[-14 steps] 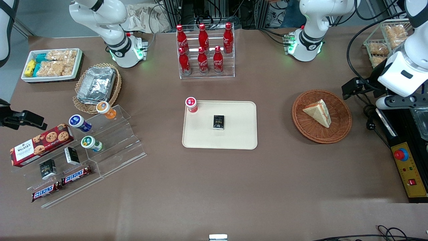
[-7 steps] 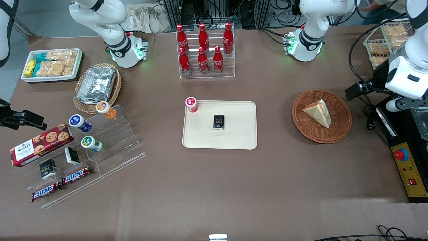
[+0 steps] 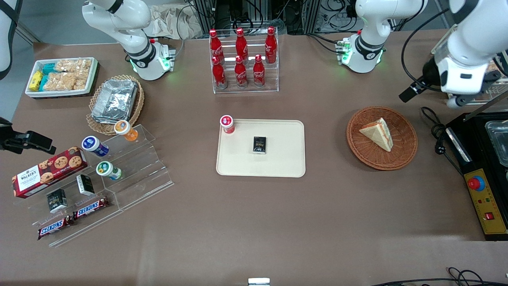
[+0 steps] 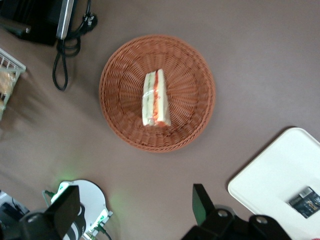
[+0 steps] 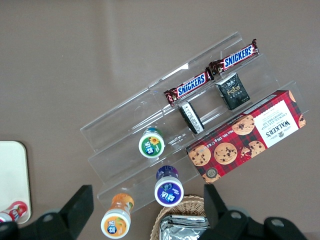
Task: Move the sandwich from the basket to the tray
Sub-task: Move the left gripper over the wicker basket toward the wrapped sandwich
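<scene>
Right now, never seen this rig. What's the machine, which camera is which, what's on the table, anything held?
Two white Franka robot arms stand at a brown table; only the left one works. The wide picture looks down from the front. The other two come from cameras on the arms' wrists.

The working arm's gripper hangs high above the table, open and holding nothing. Below it, the triangular white-bread sandwich lies in the round reddish-brown wicker basket.

Mid-table lies the flat cream plastic tray, where the sandwich should go. On it lies a small black packet, and a red-capped cup stands at its corner.

Toward the parked arm's end, a clear stepped stand carries snacks. Red cola bottles stand farther from the front camera than the tray.
</scene>
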Robot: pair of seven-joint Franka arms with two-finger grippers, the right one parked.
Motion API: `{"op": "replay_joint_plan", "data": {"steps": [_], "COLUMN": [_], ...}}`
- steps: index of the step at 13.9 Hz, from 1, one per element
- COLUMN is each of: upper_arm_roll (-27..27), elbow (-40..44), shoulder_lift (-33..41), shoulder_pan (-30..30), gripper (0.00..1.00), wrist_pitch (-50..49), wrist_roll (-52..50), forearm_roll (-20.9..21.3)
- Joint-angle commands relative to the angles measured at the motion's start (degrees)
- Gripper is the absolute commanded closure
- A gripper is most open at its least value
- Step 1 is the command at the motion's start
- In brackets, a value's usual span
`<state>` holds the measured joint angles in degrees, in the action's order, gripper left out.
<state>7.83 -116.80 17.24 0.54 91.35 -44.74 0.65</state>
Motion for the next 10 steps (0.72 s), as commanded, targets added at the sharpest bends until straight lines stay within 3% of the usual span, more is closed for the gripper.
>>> {"op": "replay_joint_plan", "data": {"steps": [1,4,10], "upper_arm_roll": [0.2,0.2,0.3], "elbow": [-7.2,-10.7,-19.2], "shoulder_lift": [3.9,3.0,-6.4], "shoulder_pan": [1.1,3.9,4.1], "gripper": [0.00,0.00,0.00], "wrist_pitch": [3.9,9.3,25.4], "wrist_roll": [-1.9,-1.9,-7.6], "forearm_roll": [0.6,-0.1,0.2]}}
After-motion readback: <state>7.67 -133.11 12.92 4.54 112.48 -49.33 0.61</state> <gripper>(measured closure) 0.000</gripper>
